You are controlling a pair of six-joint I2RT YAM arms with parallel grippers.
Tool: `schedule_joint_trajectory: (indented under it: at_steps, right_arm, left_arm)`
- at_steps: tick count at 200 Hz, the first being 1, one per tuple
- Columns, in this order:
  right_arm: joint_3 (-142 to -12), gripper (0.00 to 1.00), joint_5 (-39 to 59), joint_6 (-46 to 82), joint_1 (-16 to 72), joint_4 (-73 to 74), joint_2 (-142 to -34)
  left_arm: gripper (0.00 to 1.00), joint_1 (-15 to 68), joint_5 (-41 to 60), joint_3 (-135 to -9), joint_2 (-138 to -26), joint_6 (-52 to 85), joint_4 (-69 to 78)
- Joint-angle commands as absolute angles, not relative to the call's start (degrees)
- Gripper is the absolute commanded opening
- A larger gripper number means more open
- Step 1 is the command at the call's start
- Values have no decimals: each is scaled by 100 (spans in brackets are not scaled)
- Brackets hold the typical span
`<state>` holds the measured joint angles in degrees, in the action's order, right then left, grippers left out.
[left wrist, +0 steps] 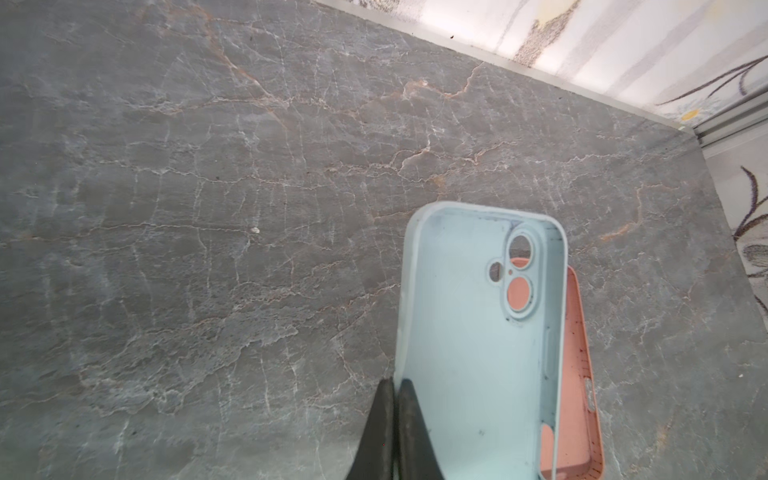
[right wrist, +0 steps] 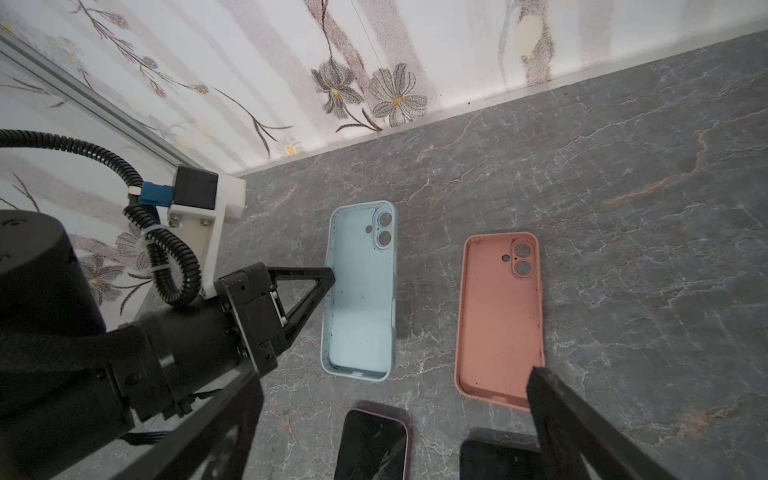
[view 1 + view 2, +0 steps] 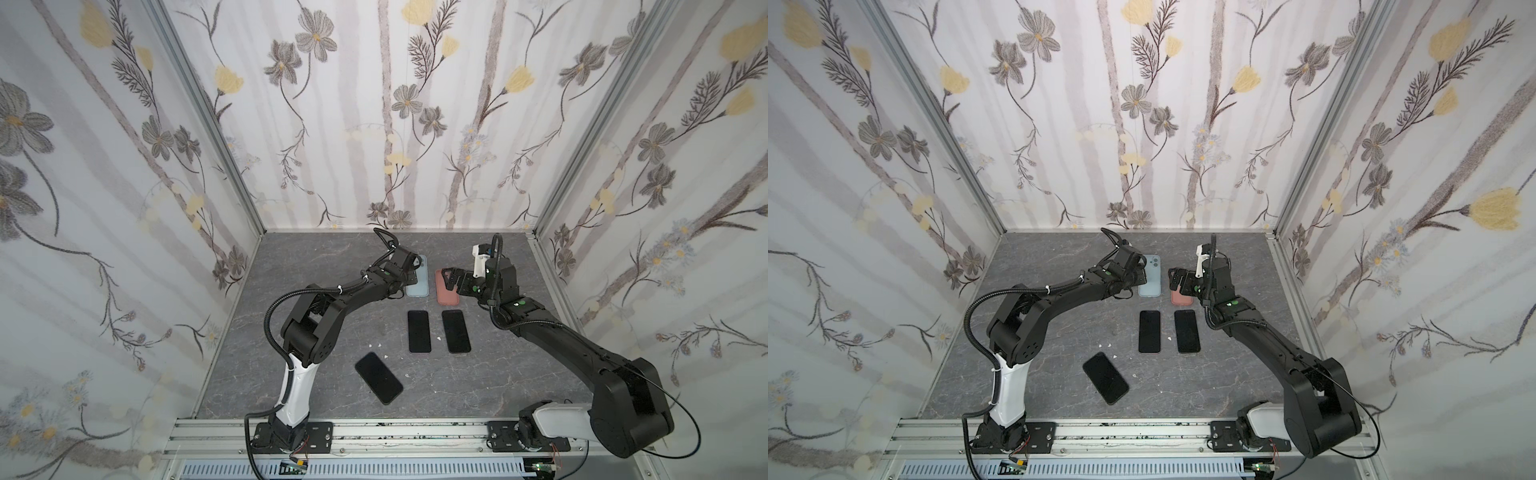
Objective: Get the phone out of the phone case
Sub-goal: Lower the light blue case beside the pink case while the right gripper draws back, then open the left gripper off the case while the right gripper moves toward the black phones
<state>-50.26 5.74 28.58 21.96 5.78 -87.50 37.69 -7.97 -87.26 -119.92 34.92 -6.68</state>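
The left gripper point(image 1: 395, 384) is pinching a side wall of the empty pale blue silicone phone case point(image 1: 469, 353); the wrist views are showing this most clearly. The right gripper point(image 2: 395, 374) is hovering spread above the empty salmon-pink silicone case point(image 2: 498, 316). Black phones are lying on the grey marbled tabletop point(image 3: 478, 382): an angled phone point(image 3: 378, 377), a right phone point(image 3: 456, 331), and a middle phone point(image 3: 418, 331), possibly purple-rimmed.
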Motion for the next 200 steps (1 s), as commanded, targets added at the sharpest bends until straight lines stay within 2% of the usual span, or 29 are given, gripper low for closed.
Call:
schedule_joint_trajectory:
  at_steps: [1, 53, 163, 189, 200]
  right_arm:
    - [-5180, 100, 784, 3043, 2196, 801, -9004]
    - [-5352, 100, 811, 3156, 2148, 738, -9570]
    - [-5265, 100, 835, 3137, 2119, 686, -9597]
    - [-5230, 100, 834, 3129, 2120, 669, -9556]
    - [-5205, 100, 810, 3121, 2122, 664, -9540]
  left_arm:
    - [0, 3711, -606, -8886, -12147, 3591, -670]
    - [0, 3641, -359, -9210, -12534, 3630, -984]
    - [0, 3586, -309, -9369, -12882, 3884, -1143]
    - [16, 3585, -264, -9434, -12933, 3902, -1143]
    - [20, 3591, -255, -9448, -12922, 3902, -1147]
